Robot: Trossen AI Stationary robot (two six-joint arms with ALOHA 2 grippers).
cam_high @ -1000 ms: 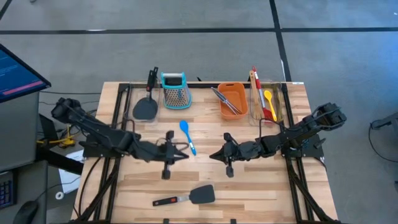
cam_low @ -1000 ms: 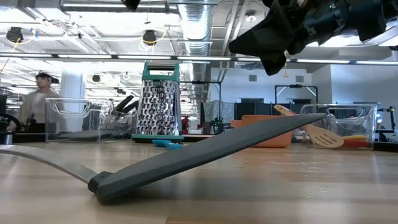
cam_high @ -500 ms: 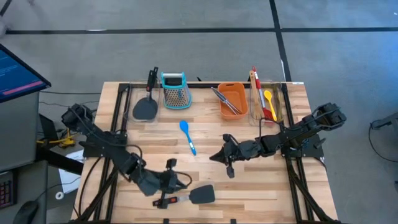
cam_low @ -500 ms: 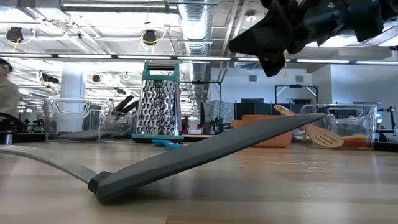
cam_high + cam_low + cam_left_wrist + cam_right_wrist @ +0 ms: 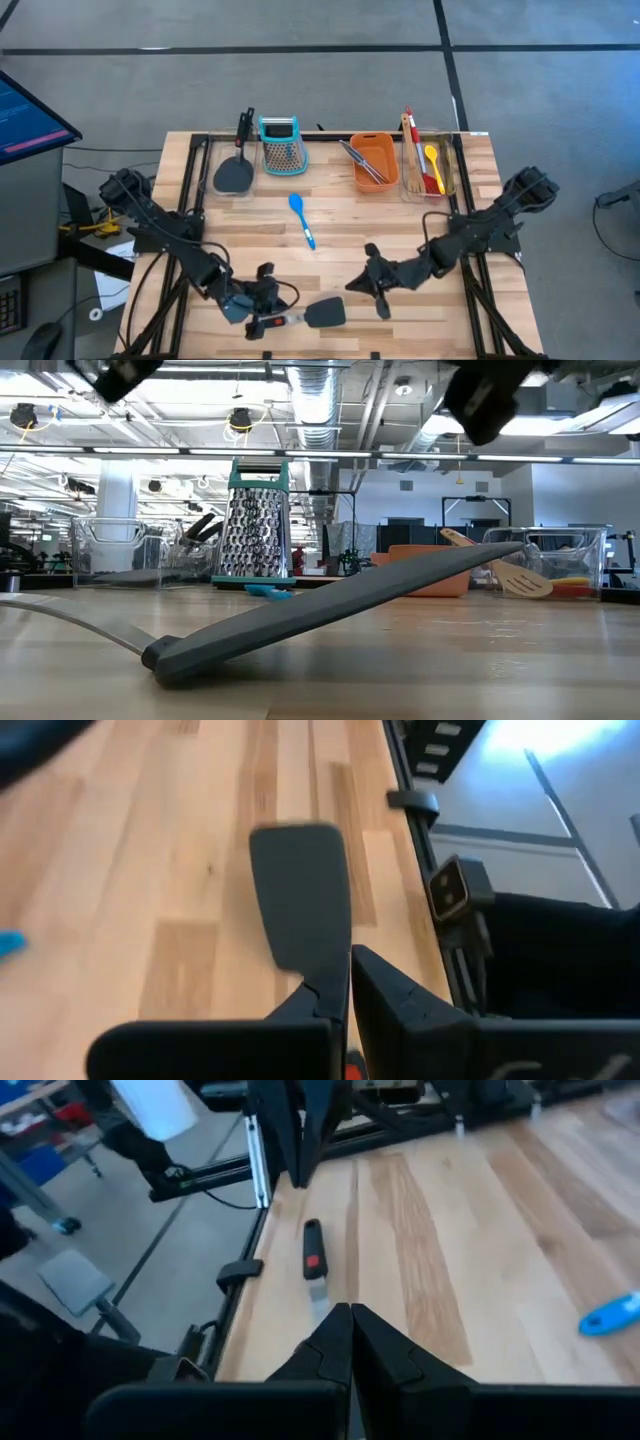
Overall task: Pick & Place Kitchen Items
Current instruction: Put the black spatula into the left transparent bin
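Matte-black flat spatula (image 5: 322,313) lies on pale wood between both tight-shut, empty claws: left claw (image 5: 268,298), right claw (image 5: 372,284).

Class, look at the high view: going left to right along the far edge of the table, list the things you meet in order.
Black spatula → box grater → orange tub holding silver tongs → clear bin holding the wooden turner, red spoon and yellow spoon.
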